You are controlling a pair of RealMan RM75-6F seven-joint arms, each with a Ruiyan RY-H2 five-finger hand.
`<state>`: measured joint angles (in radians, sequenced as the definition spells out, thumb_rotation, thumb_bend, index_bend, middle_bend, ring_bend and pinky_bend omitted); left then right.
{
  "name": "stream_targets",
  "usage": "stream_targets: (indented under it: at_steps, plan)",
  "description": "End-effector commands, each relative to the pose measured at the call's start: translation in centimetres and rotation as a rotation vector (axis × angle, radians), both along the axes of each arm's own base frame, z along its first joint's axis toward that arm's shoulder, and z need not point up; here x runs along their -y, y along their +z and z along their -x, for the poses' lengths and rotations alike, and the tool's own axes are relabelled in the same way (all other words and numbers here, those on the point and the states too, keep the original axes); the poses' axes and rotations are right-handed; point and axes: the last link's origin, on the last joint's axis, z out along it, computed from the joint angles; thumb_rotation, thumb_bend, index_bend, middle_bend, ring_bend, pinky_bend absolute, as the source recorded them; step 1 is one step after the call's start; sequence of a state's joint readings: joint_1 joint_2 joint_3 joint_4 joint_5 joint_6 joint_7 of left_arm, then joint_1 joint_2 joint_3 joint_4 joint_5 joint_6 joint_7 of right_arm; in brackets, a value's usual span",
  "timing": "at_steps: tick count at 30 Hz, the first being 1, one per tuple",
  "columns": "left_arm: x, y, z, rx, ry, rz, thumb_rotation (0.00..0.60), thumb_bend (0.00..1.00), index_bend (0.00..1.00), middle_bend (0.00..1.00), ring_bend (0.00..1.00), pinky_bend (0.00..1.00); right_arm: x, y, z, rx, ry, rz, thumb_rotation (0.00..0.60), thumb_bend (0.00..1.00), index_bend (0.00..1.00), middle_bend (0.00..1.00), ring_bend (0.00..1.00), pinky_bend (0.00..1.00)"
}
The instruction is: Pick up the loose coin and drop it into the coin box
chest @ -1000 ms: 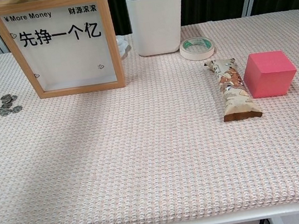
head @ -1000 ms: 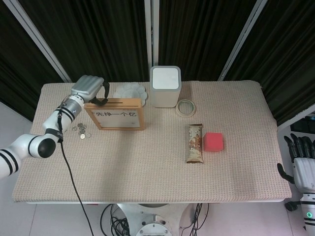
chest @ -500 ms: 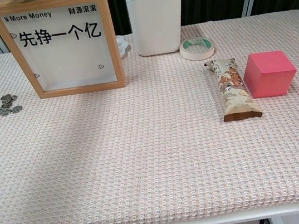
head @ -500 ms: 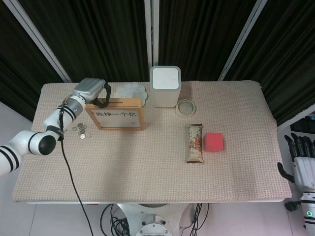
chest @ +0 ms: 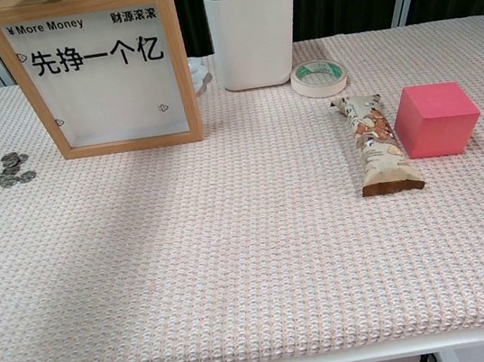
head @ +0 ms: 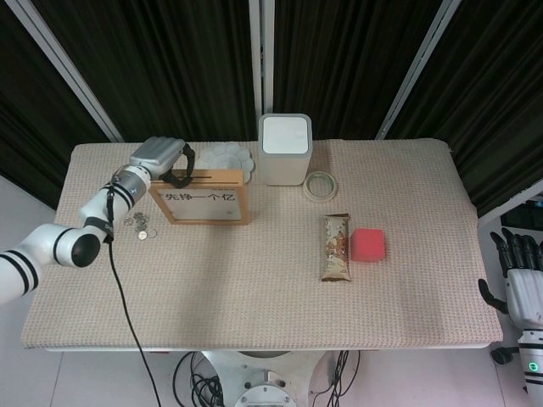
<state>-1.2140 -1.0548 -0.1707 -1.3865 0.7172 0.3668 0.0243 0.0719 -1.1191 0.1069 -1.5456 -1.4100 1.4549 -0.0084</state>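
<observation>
The coin box is a wooden frame with a white front, standing at the back left of the table; it also fills the upper left of the chest view. My left hand hovers over the box's top left corner, fingers curled down and pinched together above the slot. The coin in the pinch is too small to make out. Several loose coins lie on the mat left of the box, and the chest view shows them too. My right hand hangs off the table's right edge, fingers apart, holding nothing.
Behind the box sits a white flower-shaped dish. A white bin stands at the back centre with a tape roll to its right. A snack bar and a pink cube lie right of centre.
My left hand has crept rightward along the top of the coin box, and its fingertips now just show at the box's top edge in the chest view. The right hand has not moved.
</observation>
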Motion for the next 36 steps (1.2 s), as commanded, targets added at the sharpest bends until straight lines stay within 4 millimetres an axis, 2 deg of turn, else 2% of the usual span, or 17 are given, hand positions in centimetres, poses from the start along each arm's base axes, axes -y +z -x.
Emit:
stream_targets:
  at_steps: [1, 18, 21, 24, 27, 29, 33, 36]
  plan:
    - [-0.1, 0.0, 0.1, 0.006, 0.005, -0.004, 0.600, 0.41, 0.61, 0.33, 0.21, 0.32, 0.0, 0.0, 0.0, 0.000, 0.000, 0.001, 0.600, 0.30, 0.00, 0.00, 0.00, 0.00]
    - [-0.2, -0.1, 0.3, 0.006, -0.004, 0.002, 0.600, 0.41, 0.46, 0.29, 0.20, 0.33, 0.3, 0.1, 0.1, 0.004, -0.004, 0.002, 0.600, 0.30, 0.00, 0.00, 0.00, 0.00]
    - [0.0, 0.3, 0.0, 0.034, -0.008, -0.012, 0.600, 0.41, 0.44, 0.29, 0.19, 0.33, 0.3, 0.2, 0.1, 0.005, -0.003, 0.002, 0.600, 0.30, 0.00, 0.00, 0.00, 0.00]
    - [0.7, 1.7, -1.1, 0.119, -0.043, -0.068, 0.600, 0.40, 0.42, 0.29, 0.19, 0.34, 0.2, 0.3, 0.2, 0.005, -0.003, 0.005, 0.600, 0.30, 0.00, 0.00, 0.00, 0.00]
    - [3.4, 4.0, -1.8, 0.228, -0.119, -0.177, 0.600, 0.36, 0.42, 0.30, 0.19, 0.36, 0.1, 0.5, 0.3, 0.005, -0.004, 0.010, 0.600, 0.30, 0.00, 0.00, 0.00, 0.00]
    - [6.4, 5.7, -0.6, 0.251, -0.175, -0.277, 0.600, 0.35, 0.42, 0.30, 0.19, 0.36, 0.0, 0.6, 0.5, 0.002, -0.006, 0.013, 0.600, 0.30, 0.00, 0.00, 0.00, 0.00]
    - [13.0, 7.3, 4.9, 0.110, -0.221, -0.466, 0.600, 0.26, 0.40, 0.30, 0.19, 0.34, -0.2, 0.8, 0.6, -0.005, -0.001, 0.017, 0.600, 0.30, 0.00, 0.00, 0.00, 0.00]
    - [17.7, 7.3, 10.1, -0.061, -0.222, -0.582, 0.600, 0.15, 0.27, 0.21, 0.11, 0.23, -0.4, 0.7, 0.6, -0.016, 0.004, 0.011, 0.600, 0.30, 0.00, 0.00, 0.00, 0.00]
